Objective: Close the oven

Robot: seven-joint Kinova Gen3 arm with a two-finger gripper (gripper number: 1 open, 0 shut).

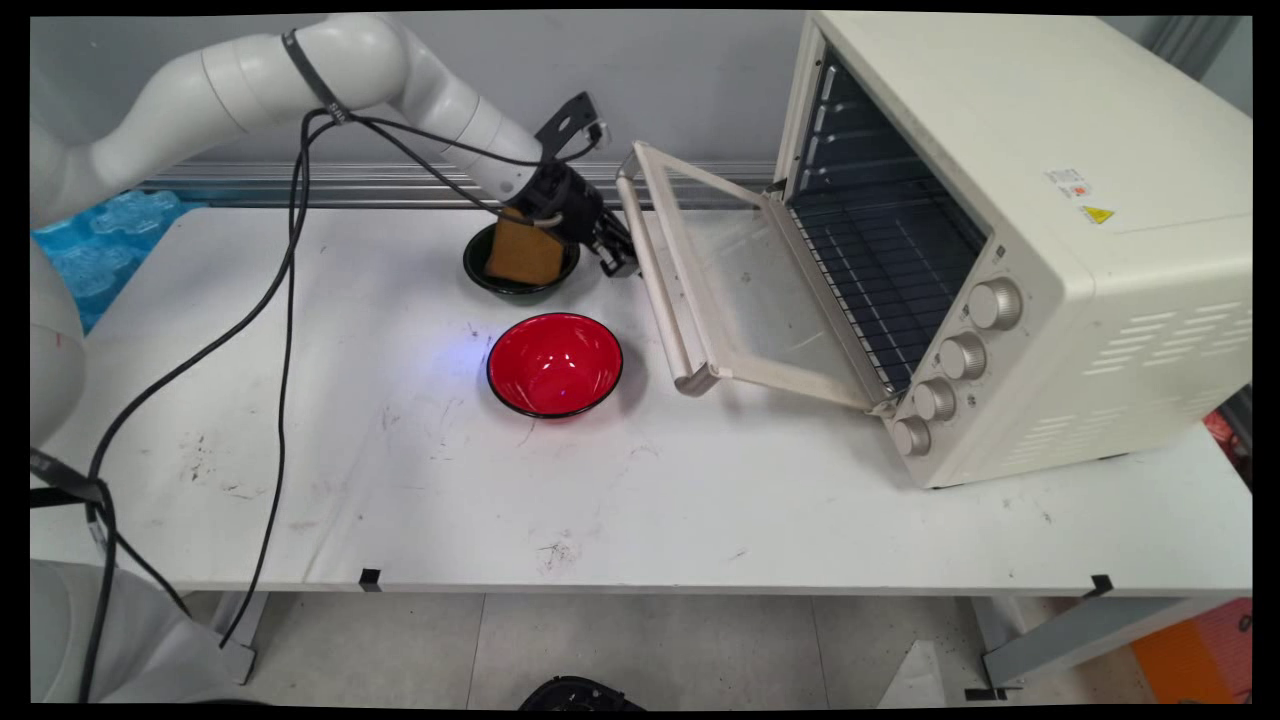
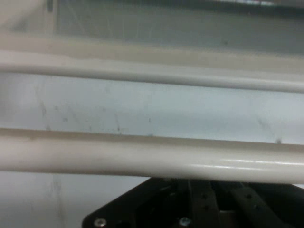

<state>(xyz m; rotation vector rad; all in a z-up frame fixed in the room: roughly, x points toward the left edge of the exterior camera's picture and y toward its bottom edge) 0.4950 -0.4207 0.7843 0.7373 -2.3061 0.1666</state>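
Observation:
My gripper [image 1: 617, 260] hangs low at the far end of the cream handle bar [image 1: 655, 285] of the oven's open door [image 1: 745, 300], right beside it or touching it. In the hand view that handle bar [image 2: 152, 156] runs across the picture just above my black linkage [image 2: 199, 204], with the door's edge [image 2: 152, 71] beyond it. Just left of the gripper, a dark bowl [image 1: 500, 282] holds a brown block [image 1: 524, 256], partly hidden by my wrist. A red bowl [image 1: 555, 364], empty, sits nearer the front.
The cream toaster oven [image 1: 1050, 200] fills the right side of the table [image 1: 640, 500], its wire rack [image 1: 880, 260] showing inside and several knobs [image 1: 962, 356] on its front. Black cables [image 1: 285, 330] hang from the arm over the table's left. A blue moulded sheet [image 1: 100, 245] lies at the far left.

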